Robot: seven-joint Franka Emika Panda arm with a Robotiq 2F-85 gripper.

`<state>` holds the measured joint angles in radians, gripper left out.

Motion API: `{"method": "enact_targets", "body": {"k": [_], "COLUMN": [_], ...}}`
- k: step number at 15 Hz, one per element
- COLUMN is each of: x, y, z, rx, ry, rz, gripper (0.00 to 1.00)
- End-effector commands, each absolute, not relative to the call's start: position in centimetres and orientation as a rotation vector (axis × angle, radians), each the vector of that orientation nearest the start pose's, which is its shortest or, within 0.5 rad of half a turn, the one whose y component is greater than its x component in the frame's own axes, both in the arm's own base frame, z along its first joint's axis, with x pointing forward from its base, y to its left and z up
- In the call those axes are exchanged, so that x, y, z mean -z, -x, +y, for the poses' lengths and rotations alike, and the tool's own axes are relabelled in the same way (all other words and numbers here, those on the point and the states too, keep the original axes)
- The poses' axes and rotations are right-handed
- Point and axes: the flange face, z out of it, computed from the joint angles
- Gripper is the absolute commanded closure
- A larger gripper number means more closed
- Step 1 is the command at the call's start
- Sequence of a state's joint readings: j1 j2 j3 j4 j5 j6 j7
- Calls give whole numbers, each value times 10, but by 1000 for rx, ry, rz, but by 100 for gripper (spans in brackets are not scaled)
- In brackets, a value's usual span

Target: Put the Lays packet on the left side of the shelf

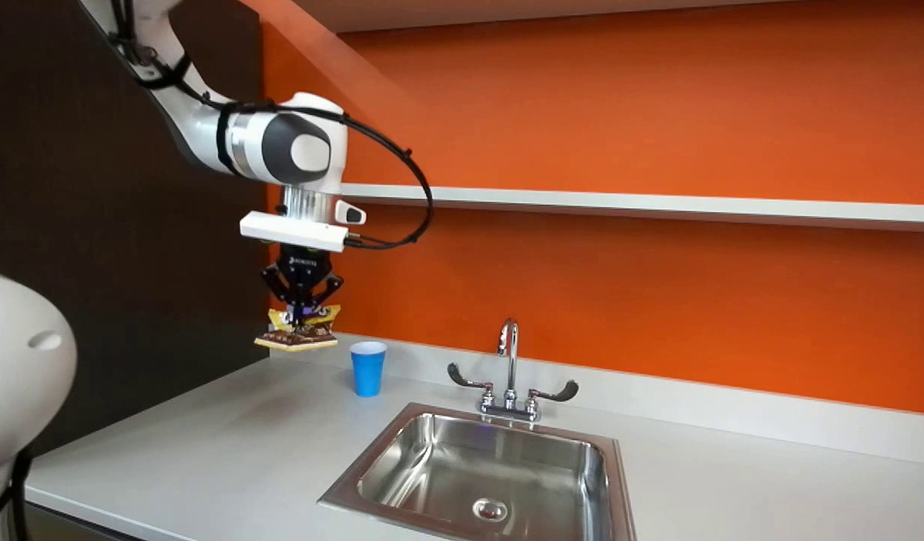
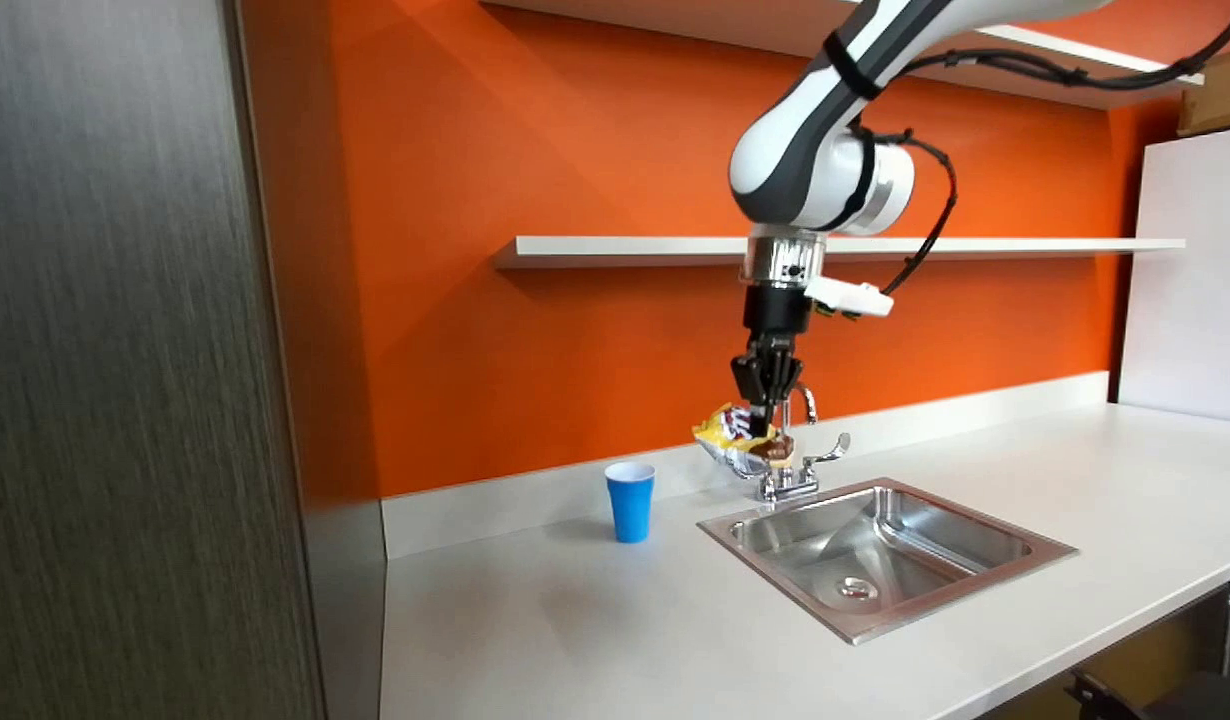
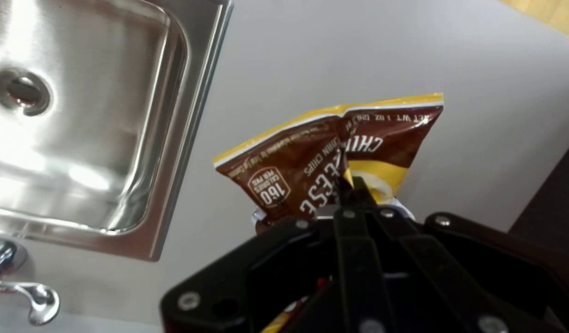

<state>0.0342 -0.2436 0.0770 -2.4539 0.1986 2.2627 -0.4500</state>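
Observation:
The Lays packet is brown-red with yellow and white marks. It is pinched and creased between the fingers of my gripper and hangs in the air above the countertop. The packet shows in both exterior views [image 1: 285, 340] [image 2: 720, 440] and in the wrist view [image 3: 284, 180]; its middle is partly hidden by the fingers. My gripper [image 1: 300, 315] [image 2: 762, 415] [image 3: 351, 187] is shut on it, pointing down. The shelf [image 1: 657, 201] [image 2: 615, 247] is a long white board on the orange wall, higher than the packet. The arm hides part of the shelf in both exterior views.
A blue cup [image 1: 368, 372] [image 2: 631, 505] stands on the light grey countertop [image 1: 206, 451] near the wall. A steel sink [image 1: 620, 481] [image 2: 960, 597] [image 3: 199, 83] with a faucet [image 1: 511, 376] is beside it. A dark panel [image 1: 146, 188] bounds the counter's end. Another board [image 2: 1085, 62] hangs higher up.

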Motion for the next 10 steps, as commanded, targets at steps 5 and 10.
{"method": "enact_targets", "body": {"k": [5,10], "x": [-563,-638], "y": [-414,-427], "z": [76,95], "rx": [520,779], "ry": [2867,2809], "rz": [-670,-641], "gripper": [100,100]}}
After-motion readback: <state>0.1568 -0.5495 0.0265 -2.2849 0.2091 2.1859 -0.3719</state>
